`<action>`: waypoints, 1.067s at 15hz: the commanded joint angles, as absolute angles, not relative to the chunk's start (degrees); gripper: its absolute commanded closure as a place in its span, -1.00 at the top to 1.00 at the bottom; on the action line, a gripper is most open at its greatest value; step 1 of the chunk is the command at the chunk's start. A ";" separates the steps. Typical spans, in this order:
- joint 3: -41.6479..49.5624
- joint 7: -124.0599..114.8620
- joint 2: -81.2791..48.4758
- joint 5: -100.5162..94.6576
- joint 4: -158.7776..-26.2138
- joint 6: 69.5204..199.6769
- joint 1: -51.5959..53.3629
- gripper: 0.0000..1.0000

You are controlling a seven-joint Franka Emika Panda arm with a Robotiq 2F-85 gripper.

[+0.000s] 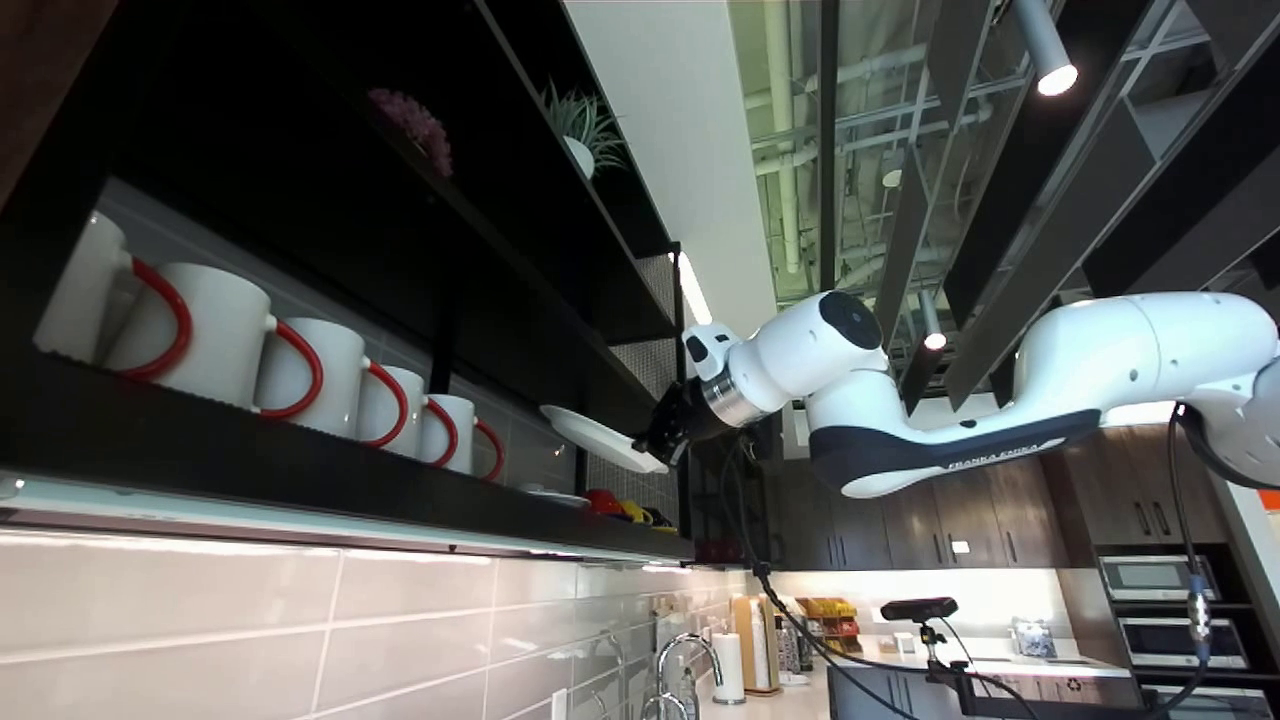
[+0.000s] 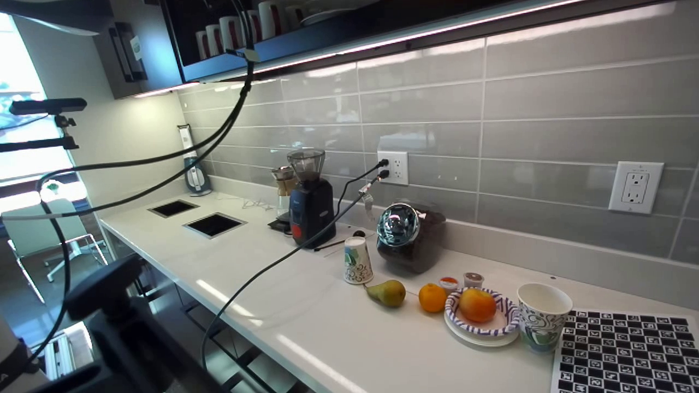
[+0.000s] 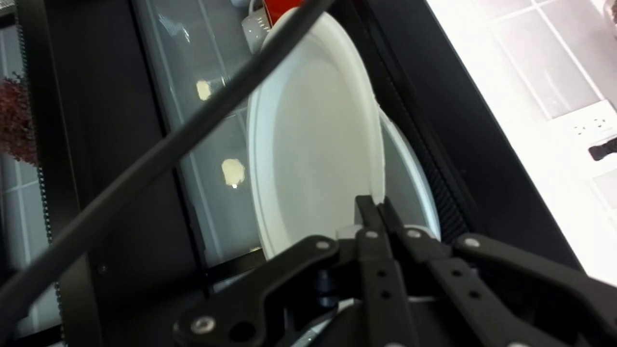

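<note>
Nearest the camera, a black cable [image 3: 168, 153] cuts slantwise across the wrist view, slightly blurred. Beyond it, the tool [image 3: 378, 201] pinches the rim of a white plate [image 3: 318, 130], its jaws drawn in with the edge between them. That plate hangs tilted above a black shelf [image 1: 250, 450], and a second plate [image 3: 407, 188], partly hidden by it, lies on the shelf. Along the same shelf in an exterior view stands a row of red-handled mugs [image 1: 225, 330]. Lower down, the tabletop [image 2: 295, 322] carries a coffee grinder [image 2: 311, 210], a paper cup [image 2: 357, 262], a pear [image 2: 389, 293] and an orange [image 2: 432, 298].
</note>
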State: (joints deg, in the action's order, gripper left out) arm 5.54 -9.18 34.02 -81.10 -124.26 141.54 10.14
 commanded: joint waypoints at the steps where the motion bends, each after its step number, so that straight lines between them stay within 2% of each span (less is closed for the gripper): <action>1: 5.82 1.02 32.12 -74.53 -120.19 143.65 8.72 -0.99; 9: 7.03 23.84 26.92 -56.14 -114.05 142.37 9.60 -0.99; 16: 6.62 37.78 21.96 -48.11 -108.31 141.50 8.21 -0.99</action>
State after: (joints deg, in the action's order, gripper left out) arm 6.83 31.25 25.00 -51.46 -112.34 141.99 9.19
